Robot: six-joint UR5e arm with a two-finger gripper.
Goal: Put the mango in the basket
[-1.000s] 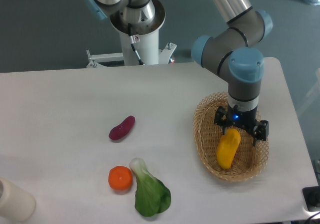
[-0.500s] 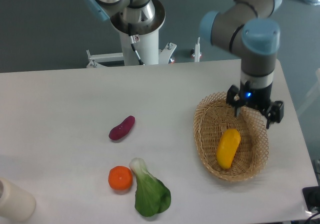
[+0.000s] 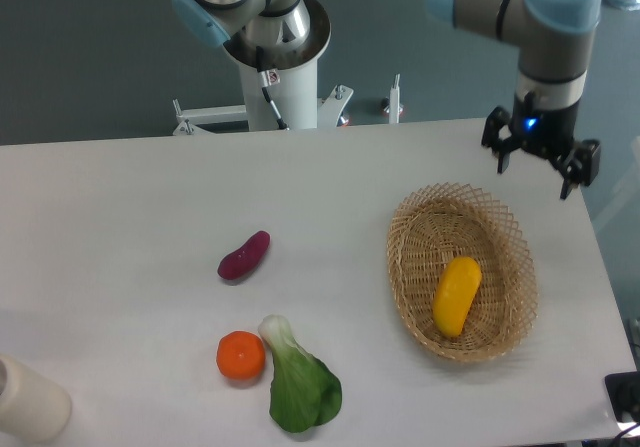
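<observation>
1. Fingers (image 3: 505, 153) of the gripper (image 3: 538, 167) are spread apart and hold nothing; the gripper hangs above the table's (image 3: 130, 217) far right edge, clear of the basket (image 3: 410, 257).
2. Mango (image 3: 456, 295) lies inside the basket, in its nearer half, long axis running roughly along the basket's length.
3. Left of the basket, well apart, lie a purple vegetable (image 3: 244, 255), an orange (image 3: 241, 355) and a bok choy (image 3: 298, 381); the orange touches the bok choy.
4. Cream cylinder (image 3: 28, 399) sits at the near left corner.
</observation>
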